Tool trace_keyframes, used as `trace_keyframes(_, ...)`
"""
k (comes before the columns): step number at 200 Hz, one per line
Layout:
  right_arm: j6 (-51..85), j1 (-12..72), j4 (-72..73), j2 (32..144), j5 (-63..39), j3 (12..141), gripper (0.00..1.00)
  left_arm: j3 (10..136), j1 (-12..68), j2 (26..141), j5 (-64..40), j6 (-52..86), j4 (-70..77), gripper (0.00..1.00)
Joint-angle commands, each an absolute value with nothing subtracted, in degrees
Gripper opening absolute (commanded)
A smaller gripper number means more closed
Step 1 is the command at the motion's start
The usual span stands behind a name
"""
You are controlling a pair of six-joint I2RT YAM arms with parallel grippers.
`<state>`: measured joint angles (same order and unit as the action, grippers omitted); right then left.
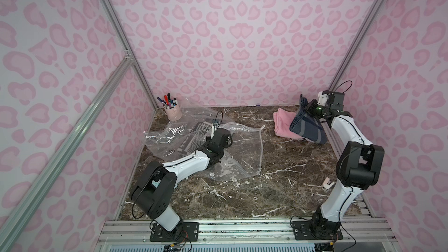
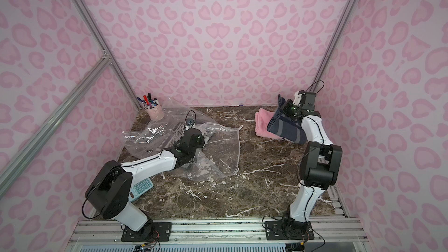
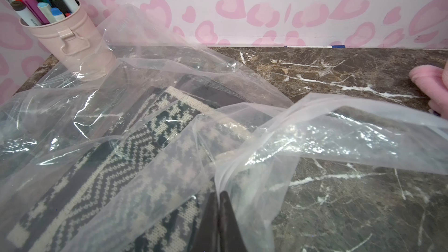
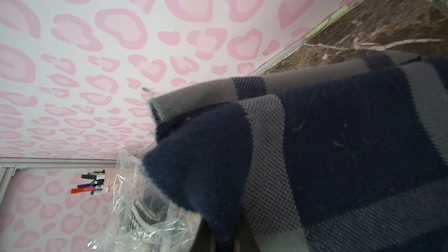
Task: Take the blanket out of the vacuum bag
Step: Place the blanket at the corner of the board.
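Pinching vacuum bag [image 3: 315,136], left jaws; right jaws, cloth-buried, clamp navy blanket [image 4: 339,129].

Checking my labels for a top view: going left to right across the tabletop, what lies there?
vacuum bag → pink towel → navy blanket. The pen cup sits within the bag's span, so it is left out.

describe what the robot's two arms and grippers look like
Both arms match: the left arm and right arm have glossy white link shells between bulky black joint housings, on black base plates. Thin black cables loop along them. Each wrist shows a small green light. The left gripper and right gripper are black.
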<state>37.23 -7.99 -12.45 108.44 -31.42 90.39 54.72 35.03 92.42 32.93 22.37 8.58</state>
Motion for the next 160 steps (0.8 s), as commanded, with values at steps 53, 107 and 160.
trace_keyframes(53,27.6,-0.3,-6.0,114.5,-51.0,93.6,0.98,56.5,35.2,94.6,29.9,23.8,9.2,0.04)
trace_keyframes(107,26.0,-2.1,-6.1,109.6,-47.1,87.8,0.98,55.7,35.6,94.0,30.2,24.0,8.3,0.04)
trace_keyframes(160,34.3,-8.1,-8.8,112.9,-39.0,81.5,0.96,56.5,36.0,93.9,29.4,24.0,8.0,0.04)
